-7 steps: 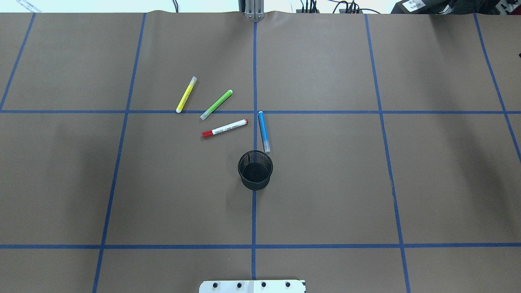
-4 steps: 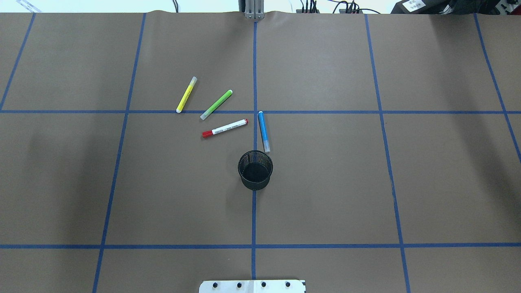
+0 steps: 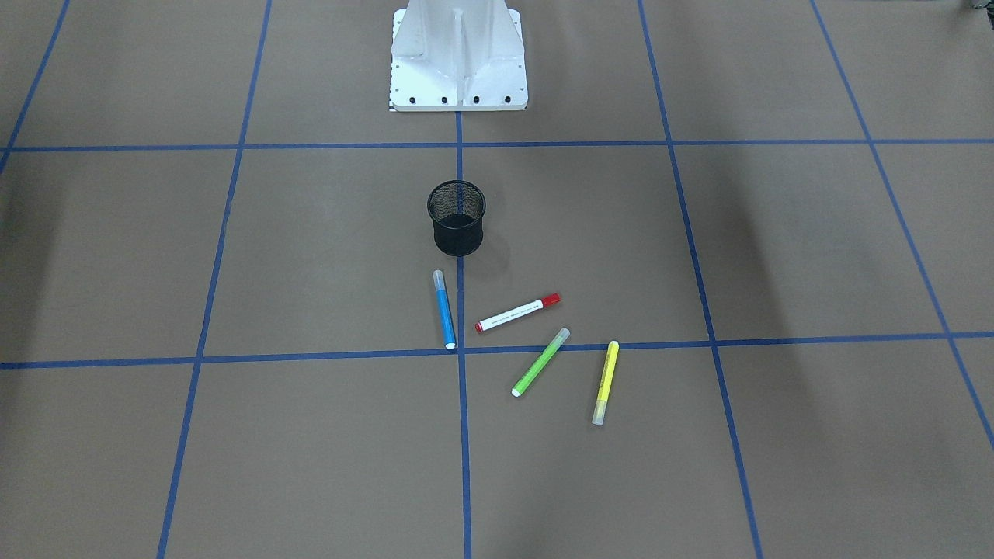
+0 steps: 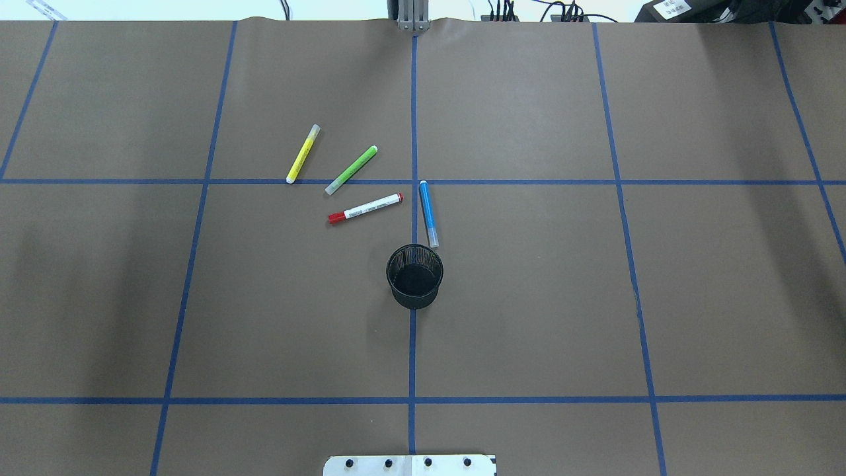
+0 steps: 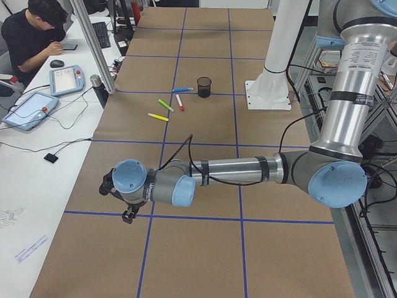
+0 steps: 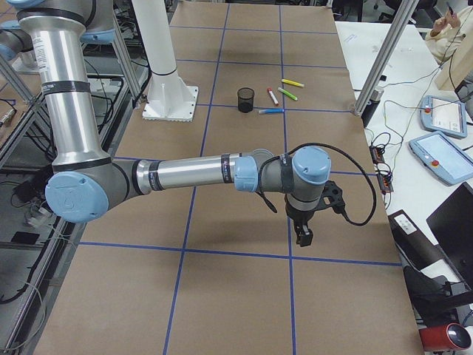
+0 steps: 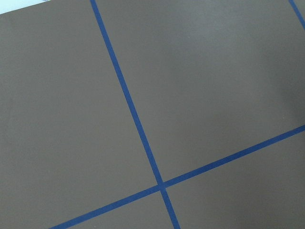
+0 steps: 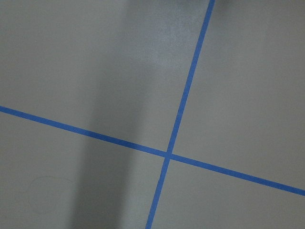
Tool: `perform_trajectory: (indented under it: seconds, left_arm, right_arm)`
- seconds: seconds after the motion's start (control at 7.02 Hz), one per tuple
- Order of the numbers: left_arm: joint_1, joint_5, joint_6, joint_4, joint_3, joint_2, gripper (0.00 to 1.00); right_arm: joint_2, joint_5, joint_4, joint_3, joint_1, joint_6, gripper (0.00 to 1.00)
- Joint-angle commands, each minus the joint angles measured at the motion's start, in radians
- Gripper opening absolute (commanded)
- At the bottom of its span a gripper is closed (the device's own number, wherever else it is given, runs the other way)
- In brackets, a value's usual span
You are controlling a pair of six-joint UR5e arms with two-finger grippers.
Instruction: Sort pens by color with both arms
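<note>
Plainly, all four pens lie flat on the brown paper-covered table (image 4: pixel 529 297), outside the cup and fanned around the far crossing of blue tape lines (image 4: pixel 414 182). The blue pen (image 4: pixel 428 213) runs almost parallel to the centre line, just to its right. Its clear-capped end is just beside the rim of the black wire-mesh cup (image 4: pixel 414 276). To the left lies the white-bodied pen with red cap (image 4: pixel 365 208), then the lime green pen (image 4: pixel 351 170) and the yellow pen (image 4: pixel 303 153), both slanted with their near ends on the cross tape line. The cup stands upright on the centre line, between the pens and the white pedestal base (image 3: pixel 458 54), and only its dark mesh bottom shows inside. The left arm (image 5: pixel 236 171) is bent at the elbow with its forearm stretched level over the table. The left gripper (image 5: pixel 128 215) points down over a tape line, well apart from the pens. The right arm (image 6: pixel 192 176) is posed alike at the opposite end, with the right gripper (image 6: pixel 303 235) hanging downward above the paper. For both claws, I cannot tell how wide the fingers stand.
</note>
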Motion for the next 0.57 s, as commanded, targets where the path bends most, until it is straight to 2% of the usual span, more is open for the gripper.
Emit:
perform_trajectory:
  seconds: [0.0,0.43]
  left_arm:
    - [-0.009,0.006,-0.001,0.0,-0.031,0.026,1.0]
    - [-0.009,0.007,-0.001,-0.002,-0.051,0.049,1.0]
  right_arm:
    - [-0.029,-0.006,0.001,-0.003,0.001,0.001,0.99]
    - [-0.032,-0.006,0.003,-0.001,0.001,0.001,0.99]
